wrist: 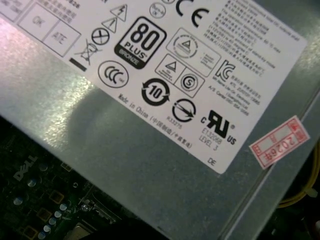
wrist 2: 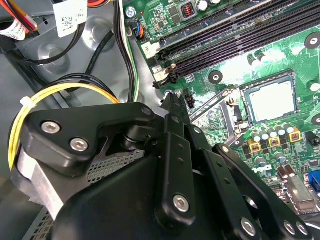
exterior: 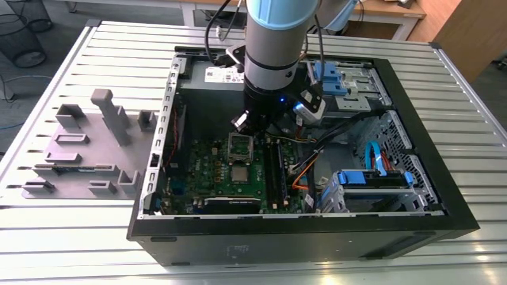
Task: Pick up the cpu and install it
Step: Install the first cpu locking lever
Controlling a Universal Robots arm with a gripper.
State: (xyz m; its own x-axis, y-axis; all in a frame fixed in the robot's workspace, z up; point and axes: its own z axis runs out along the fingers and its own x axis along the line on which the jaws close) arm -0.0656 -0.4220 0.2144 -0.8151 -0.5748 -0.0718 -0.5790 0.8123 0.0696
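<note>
A slatted table (exterior: pixel 79 249) (wire bin (exterior: pixel 24 38) beyond); cpu (exterior: pixel 240 174) seated.

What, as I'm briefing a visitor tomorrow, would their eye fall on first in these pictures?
The big arm reaching down into the open black case, in the middle of the exterior view, draws the eye first. Under it the green board stands out, with the pale square cpu lying near its middle. On the exterior view's left, grey fixture blocks stand on the slatted table.
</note>
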